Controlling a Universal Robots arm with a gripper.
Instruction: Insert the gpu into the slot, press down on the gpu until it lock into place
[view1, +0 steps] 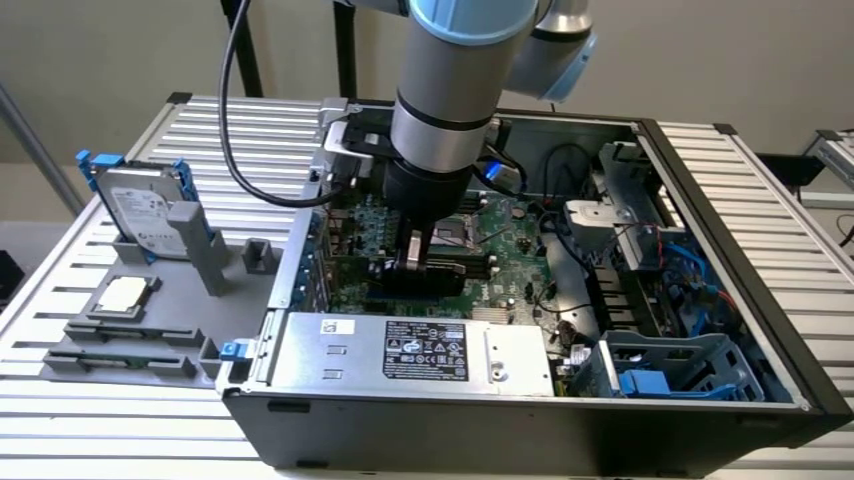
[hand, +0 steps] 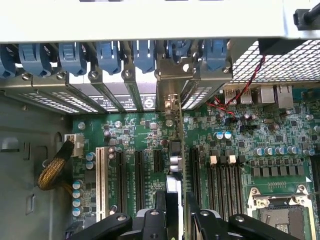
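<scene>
My gripper (view1: 414, 262) reaches down into the open computer case (view1: 747, 390) over the green motherboard (view1: 514, 280). It is shut on the gpu (view1: 422, 278), a thin black card held upright just above the board. In the wrist view the gpu (hand: 177, 150) is seen edge-on, running from between my gripper (hand: 176, 202) fingers to its metal bracket at the rear wall. It lies in line with the black expansion connectors. The slot is mostly hidden under the card; a pale grey strip (hand: 172, 186) shows between the fingers.
A silver power-supply box (view1: 414, 350) fills the case's near side. Blue retention clips (hand: 107, 55) line the rear wall. Black memory-stick rows (hand: 227, 175) and the processor socket (hand: 280, 212) lie beside the card. A hard drive (view1: 140, 210) and a processor chip (view1: 123, 295) sit on grey fixtures outside.
</scene>
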